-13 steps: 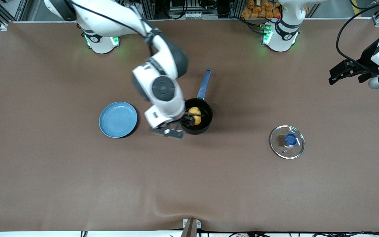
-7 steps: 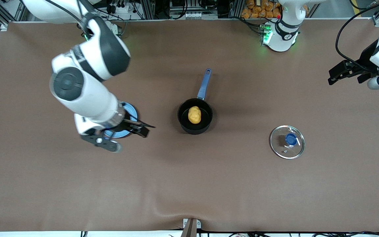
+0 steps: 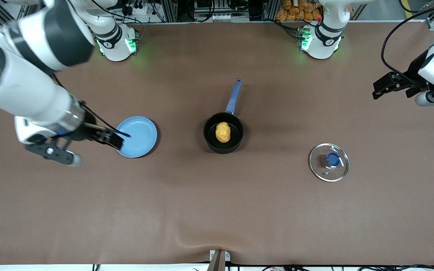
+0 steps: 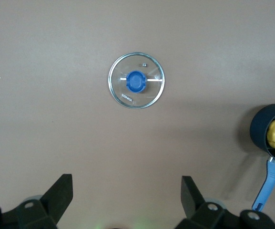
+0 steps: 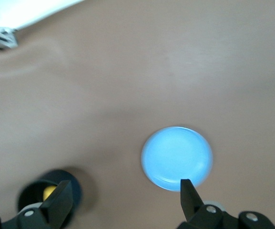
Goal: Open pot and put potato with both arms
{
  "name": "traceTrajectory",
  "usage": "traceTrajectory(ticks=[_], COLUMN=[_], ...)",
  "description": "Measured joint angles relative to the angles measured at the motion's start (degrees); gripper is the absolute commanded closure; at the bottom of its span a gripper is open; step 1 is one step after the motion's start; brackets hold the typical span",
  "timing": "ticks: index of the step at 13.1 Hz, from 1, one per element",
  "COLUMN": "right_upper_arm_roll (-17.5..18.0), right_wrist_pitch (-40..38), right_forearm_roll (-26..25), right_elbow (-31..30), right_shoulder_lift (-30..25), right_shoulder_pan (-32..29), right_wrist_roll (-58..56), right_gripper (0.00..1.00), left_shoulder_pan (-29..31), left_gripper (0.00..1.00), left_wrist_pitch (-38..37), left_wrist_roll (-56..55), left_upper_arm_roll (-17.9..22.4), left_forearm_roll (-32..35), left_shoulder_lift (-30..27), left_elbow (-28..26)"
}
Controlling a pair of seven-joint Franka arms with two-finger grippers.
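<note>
Since a second ago the right gripper [image 3: 117, 138] has left the small round black saucepan with the long blue handle [image 3: 223, 132] and swung away toward the right arm's end of the table; it now hangs over the edge of the flat round blue plate [image 3: 138, 135], at about nine o'clock from the pan, fingers spread wide and empty. The left gripper [image 3: 381, 87] waits up at roughly two o'clock from the pan, over the left arm's end of the table, also wide open with nothing in it.

The lumpy yellow-orange potato [image 3: 223, 132] lies inside the open pan, apart from both grippers. The round glass lid with a blue knob [image 3: 329, 162] rests flat on the brown table [image 3: 217, 210], at about four o'clock from the pan and well apart from it.

I judge the potato firm, light and rounded, best pinched across its short middle. The lid looks fragile and slick; its knob is the only sound hold.

Counted: one pan, one lid, one potato, one plate, two arms.
</note>
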Motion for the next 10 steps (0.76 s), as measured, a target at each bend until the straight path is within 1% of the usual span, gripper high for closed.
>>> traceTrajectory(ticks=[2,3,5,7,8,10], right_upper_arm_roll=[-0.4,-1.1,-3.0,-5.3,-7.4,-13.7], right_wrist_pitch=[-3.2,-4.0,-3.9,-1.0,1.2,2.8], right_forearm_roll=[-0.7,-0.7,-0.7,-0.3,0.8,3.3], right_elbow=[-0.1,-0.8,-4.5,-11.9,-16.6,-24.0], right_shoulder_lift=[-3.1,-4.8,-9.0,-14.9,-18.4,-24.5], right_shoulder_pan=[-1.6,-1.9,-1.9,-1.8,-1.6,-1.4], right_wrist_roll=[-1.3,-1.7,-4.8,-9.7,-13.1,-22.0], right_gripper=[0.0,0.0,0.0,0.0,0.0,0.0], left_shoulder_pan=[0.0,0.0,0.0,0.1,0.1,0.1], left_gripper=[0.0,0.0,0.0,0.0,0.0,0.0], left_wrist_pitch=[0.0,0.0,0.0,0.0,0.0,0.0], left_wrist_roll=[0.0,0.0,0.0,0.0,0.0,0.0], left_upper_arm_roll=[0.0,0.0,0.0,0.1,0.1,0.1], left_forearm_roll=[0.0,0.0,0.0,0.0,0.0,0.0], left_shoulder_lift=[0.0,0.0,0.0,0.0,0.0,0.0], left_elbow=[0.0,0.1,0.2,0.3,0.3,0.4])
